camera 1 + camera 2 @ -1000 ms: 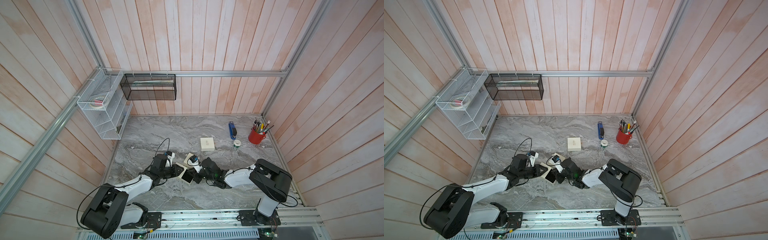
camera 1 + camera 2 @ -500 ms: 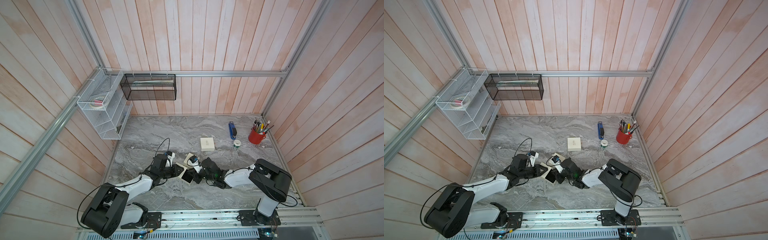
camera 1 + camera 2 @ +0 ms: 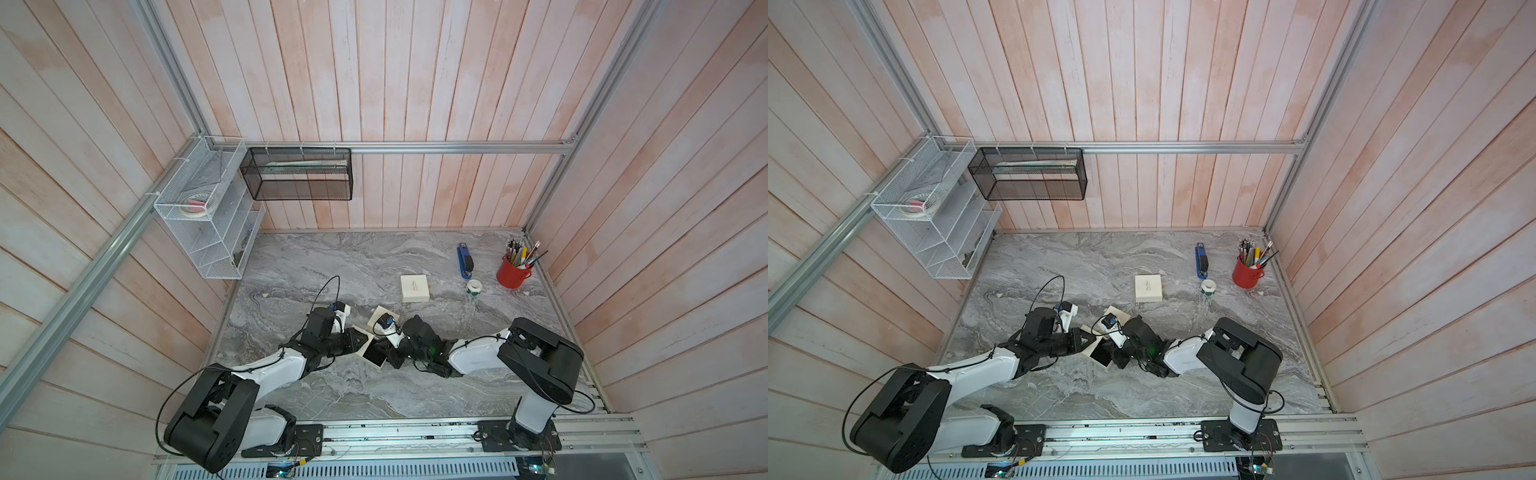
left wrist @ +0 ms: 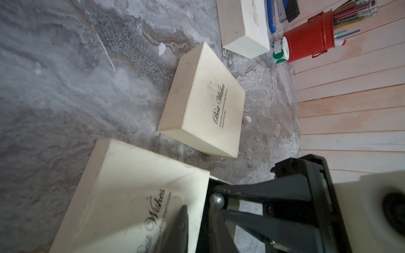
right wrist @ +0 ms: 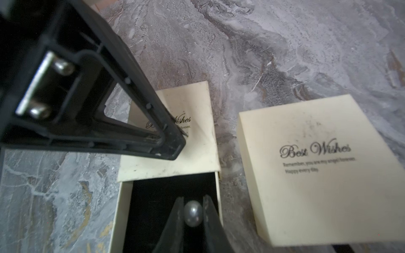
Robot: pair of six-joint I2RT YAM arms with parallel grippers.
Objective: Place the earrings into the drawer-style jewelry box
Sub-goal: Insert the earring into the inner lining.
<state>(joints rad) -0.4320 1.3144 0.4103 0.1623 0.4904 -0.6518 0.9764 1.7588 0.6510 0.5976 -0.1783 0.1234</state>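
Observation:
The drawer-style jewelry box lies open at the front of the table. Its black-lined drawer (image 5: 153, 197) (image 3: 374, 356) is pulled out of the cream "Best Wishes" sleeve (image 5: 192, 109) (image 4: 131, 186). My right gripper (image 5: 192, 211) is shut on a grey pearl earring (image 5: 192, 213) (image 4: 217, 200), held just over the drawer's black lining. My left gripper (image 4: 197, 210) (image 5: 173, 151) is shut, its tips resting on the dented sleeve top by the open end. Another pearl earring (image 4: 247, 119) lies on the table beside a second cream box (image 4: 203, 103). Tiny glinting specks (image 4: 249, 164) lie near it.
A third cream box (image 3: 414, 288) sits further back. Behind it are a tape roll (image 3: 473, 286), a blue stapler (image 3: 465, 261) and a red pencil cup (image 3: 513, 272). A white wire shelf (image 3: 208, 216) and a black mesh basket (image 3: 299, 174) hang on the walls.
The left jaws have closed a little further on the sleeve top. Both arms and the held pearl stay where they were.

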